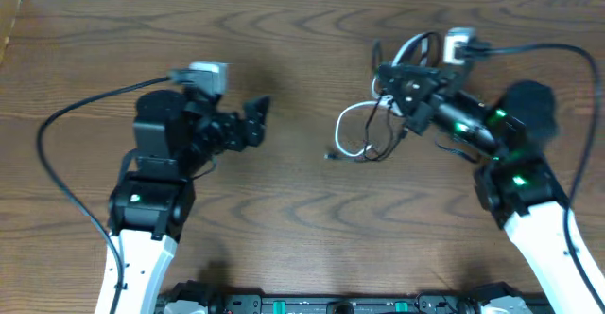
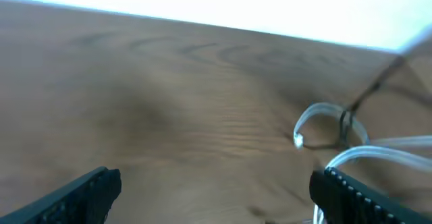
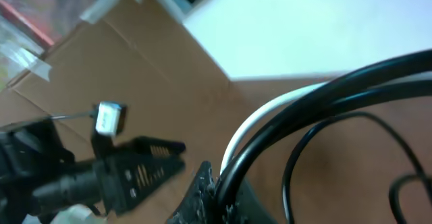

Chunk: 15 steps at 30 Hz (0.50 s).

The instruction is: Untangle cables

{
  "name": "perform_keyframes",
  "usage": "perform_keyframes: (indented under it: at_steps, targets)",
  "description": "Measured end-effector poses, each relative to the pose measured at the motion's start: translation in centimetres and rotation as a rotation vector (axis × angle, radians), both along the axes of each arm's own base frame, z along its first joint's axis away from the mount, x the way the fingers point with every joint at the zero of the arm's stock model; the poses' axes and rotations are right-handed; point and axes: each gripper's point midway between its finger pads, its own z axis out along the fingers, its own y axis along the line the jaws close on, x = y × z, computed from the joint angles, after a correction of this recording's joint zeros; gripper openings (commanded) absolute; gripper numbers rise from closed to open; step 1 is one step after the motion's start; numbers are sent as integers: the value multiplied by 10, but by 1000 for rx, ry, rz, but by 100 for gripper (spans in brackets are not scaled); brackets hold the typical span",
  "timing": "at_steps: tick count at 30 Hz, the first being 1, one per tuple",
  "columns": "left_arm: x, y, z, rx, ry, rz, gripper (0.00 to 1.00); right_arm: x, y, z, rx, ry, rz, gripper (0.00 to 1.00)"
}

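Brown wood-grain desk [image 1: 284, 210] lay beneath: left arm [image 1: 165, 144] angled inward, jaws wide, empty; right arm [image 1: 492, 134] angled inward, jaws gripping tangled thin white and black cables [image 1: 367, 132].

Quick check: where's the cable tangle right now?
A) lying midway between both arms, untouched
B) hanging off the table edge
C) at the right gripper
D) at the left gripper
C: the cables come out right at the right gripper, white and black together. The left gripper is open, holds nothing, and is well apart from them.
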Motion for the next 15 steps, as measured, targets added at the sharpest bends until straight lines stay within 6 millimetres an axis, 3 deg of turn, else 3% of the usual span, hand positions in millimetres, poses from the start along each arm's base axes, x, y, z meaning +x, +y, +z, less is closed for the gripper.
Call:
perform_keyframes:
  at_steps: [4, 6, 11, 15]
  targets:
    - [-1, 31, -10, -54, 78, 150, 95, 2, 16, -31, -16, 124, 42, 4]
    - [-2, 39, -15, -69, 109, 194, 95, -2, 26, -46, -31, 189, 73, 17]
    - [-5, 43, -20, -90, 140, 228, 96, -20, 44, -68, -83, 261, 148, 63]
    - [-6, 43, -22, -93, 149, 231, 96, -29, 51, -73, -112, 264, 185, 68]
